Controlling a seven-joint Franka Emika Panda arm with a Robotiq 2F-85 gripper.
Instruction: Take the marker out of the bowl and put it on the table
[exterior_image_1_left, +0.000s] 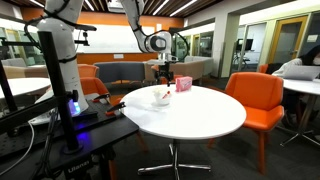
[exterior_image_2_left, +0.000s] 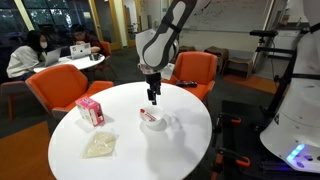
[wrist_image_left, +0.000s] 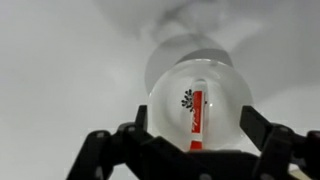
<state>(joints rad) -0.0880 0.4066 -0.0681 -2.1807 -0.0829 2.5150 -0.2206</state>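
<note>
The small white bowl sits on the round white table. The red marker lies inside it. My gripper is open and empty, with one finger to each side of the bowl in the wrist view. In both exterior views the gripper hangs straight above the bowl, a short way over it and not touching. The marker shows as a red streak in the bowl.
A pink box stands on the table beside the bowl. A pale crumpled bag-like thing lies near the table's front edge. Orange chairs ring the table. The black robot stand is close by.
</note>
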